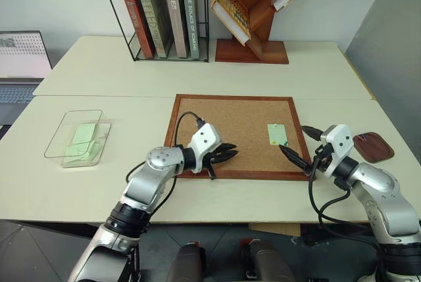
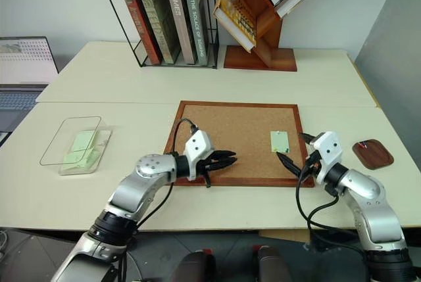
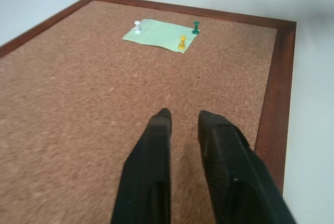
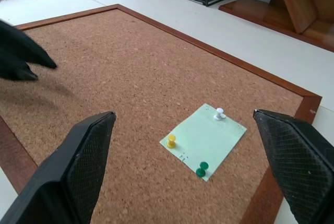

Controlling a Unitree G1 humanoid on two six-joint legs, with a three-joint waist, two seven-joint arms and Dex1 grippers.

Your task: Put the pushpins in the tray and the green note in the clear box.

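The left gripper (image 3: 182,117) hangs low over the near edge of the cork board (image 1: 230,121), its two ribbed black fingers drawn narrow with a slim gap and nothing between them; where they stand against the board's surface is hard to judge. At its two o'clock, the right gripper (image 4: 185,122) waits beside the board's near right corner, jaws wide and empty. Between them, toward the board's right side, lies the green note (image 4: 203,139), a thin pale slip pinned flat by three pushpins (image 4: 171,141): one white, one yellow, one green. The board is grainy brown cork in a reddish wooden frame. At three o'clock of the board sits the tray (image 1: 373,146), a shallow brown oval holding a small red item too tiny to identify. At nine o'clock, well apart, the clear box (image 1: 74,135) holds pale green paper.
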